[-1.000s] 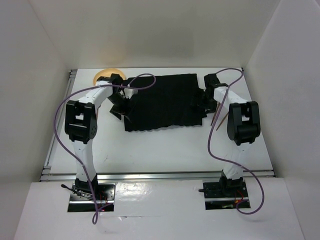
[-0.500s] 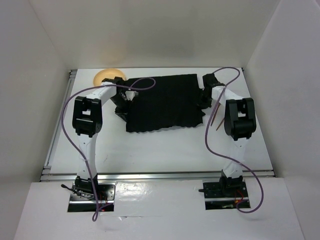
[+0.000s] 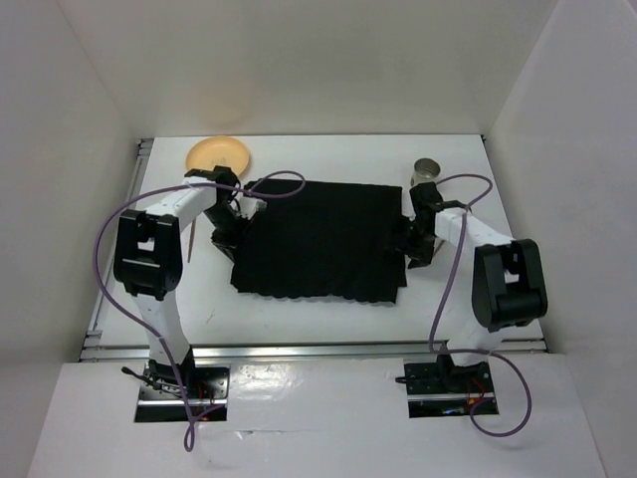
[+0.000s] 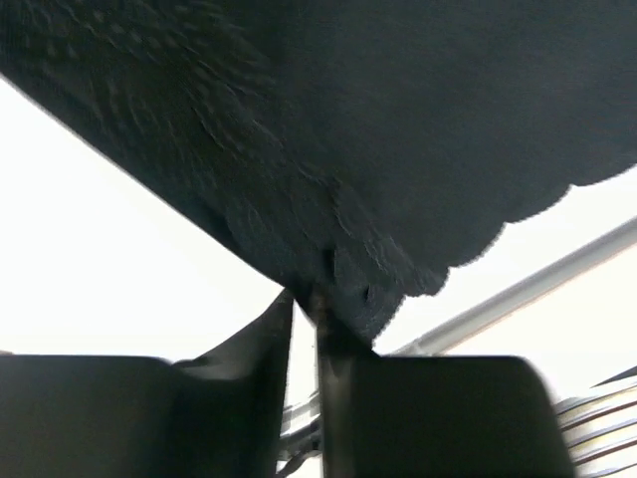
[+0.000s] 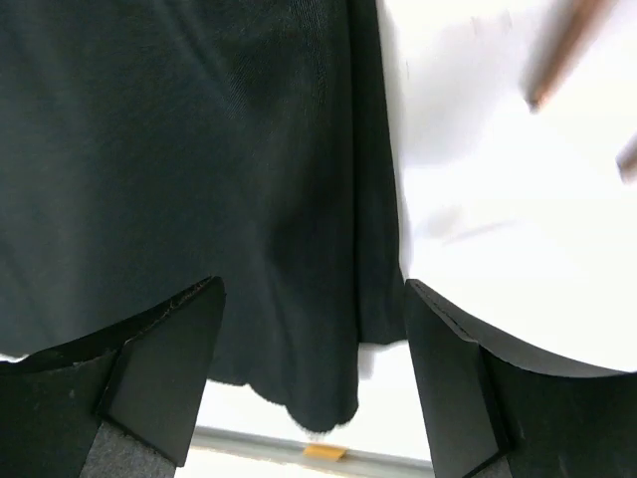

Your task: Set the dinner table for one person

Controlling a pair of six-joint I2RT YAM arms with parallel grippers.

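On the white dinner table (image 3: 318, 324) lies a black cloth mat (image 3: 318, 239) with scalloped edges. My left gripper (image 3: 224, 236) is at the mat's left side, shut on a scalloped corner of the mat (image 4: 398, 249), which is pinched between its fingertips (image 4: 311, 309). My right gripper (image 3: 412, 249) hovers over the mat's right edge. In the right wrist view its jaws stand open (image 5: 311, 349), with the mat's edge (image 5: 368, 249) lying flat below and between the fingers (image 5: 164, 368), untouched.
A yellow plate (image 3: 219, 152) sits at the far left corner. A metal cup (image 3: 426, 169) stands at the far right behind my right arm. Brown sticks (image 5: 562, 50) lie on the table right of the mat. A silver rail (image 3: 318, 350) runs along the near edge.
Both arms have drawn the mat toward the near edge, uncovering the cup. The right gripper has opened and let go of the mat. The left stays shut on it.
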